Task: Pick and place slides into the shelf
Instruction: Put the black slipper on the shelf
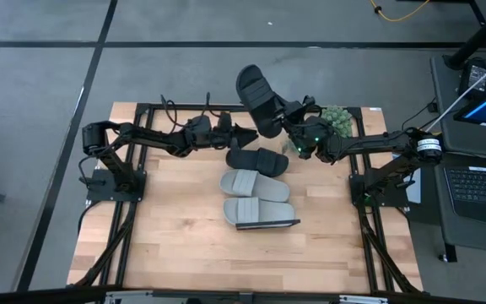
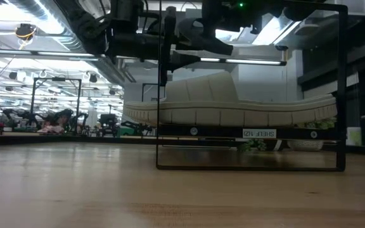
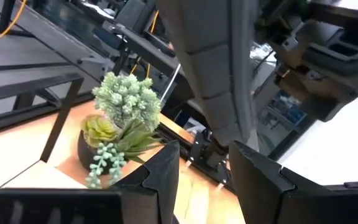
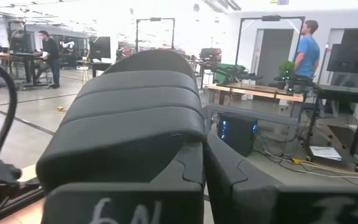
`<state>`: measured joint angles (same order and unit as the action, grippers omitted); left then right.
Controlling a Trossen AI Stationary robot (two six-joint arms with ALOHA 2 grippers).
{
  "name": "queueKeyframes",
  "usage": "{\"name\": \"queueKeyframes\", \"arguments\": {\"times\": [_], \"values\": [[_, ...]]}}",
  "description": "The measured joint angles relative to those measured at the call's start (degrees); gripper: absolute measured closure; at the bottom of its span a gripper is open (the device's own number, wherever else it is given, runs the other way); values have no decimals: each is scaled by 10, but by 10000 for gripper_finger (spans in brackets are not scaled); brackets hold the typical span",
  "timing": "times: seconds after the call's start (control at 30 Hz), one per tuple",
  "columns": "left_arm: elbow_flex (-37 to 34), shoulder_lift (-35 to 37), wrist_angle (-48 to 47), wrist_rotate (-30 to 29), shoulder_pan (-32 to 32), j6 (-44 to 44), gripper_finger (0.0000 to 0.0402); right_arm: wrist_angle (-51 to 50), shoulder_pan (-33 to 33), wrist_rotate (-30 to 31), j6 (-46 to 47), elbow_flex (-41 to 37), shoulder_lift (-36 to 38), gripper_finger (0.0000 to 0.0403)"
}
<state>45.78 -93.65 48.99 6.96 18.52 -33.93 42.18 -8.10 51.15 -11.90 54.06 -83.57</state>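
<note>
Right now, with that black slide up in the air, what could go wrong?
1. The right tool pinches the raised black slide only at one end; most of it overhangs, so it might swing or slip.
2. The left tool sits close beside it; the arms could clash.
3. The potted plant stands just behind the right wrist and could get knocked.

My two arms are dark, jointed links with black cables looping along them. My right end effector (image 1: 287, 128) has a small green light near the wrist and white handwritten characters on its blocky black fingers (image 4: 135, 186). My left end effector (image 1: 245, 135) has angular matte-black fingers (image 3: 160, 180).
</note>
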Motion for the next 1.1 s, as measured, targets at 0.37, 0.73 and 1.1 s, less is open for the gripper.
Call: {"name": "queueKeyframes", "arguments": {"times": [0.37, 0.73, 1.1], "values": [[0, 0, -3, 87, -3, 28, 270, -1, 0, -3, -6, 0, 0, 400], [0, 0, -4, 117, 25, -38, 253, -4, 0, -5, -6, 0, 1, 400], [0, 0, -5, 140, 32, 28, 215, -3, 0, -19, -6, 0, 1, 400]]}}
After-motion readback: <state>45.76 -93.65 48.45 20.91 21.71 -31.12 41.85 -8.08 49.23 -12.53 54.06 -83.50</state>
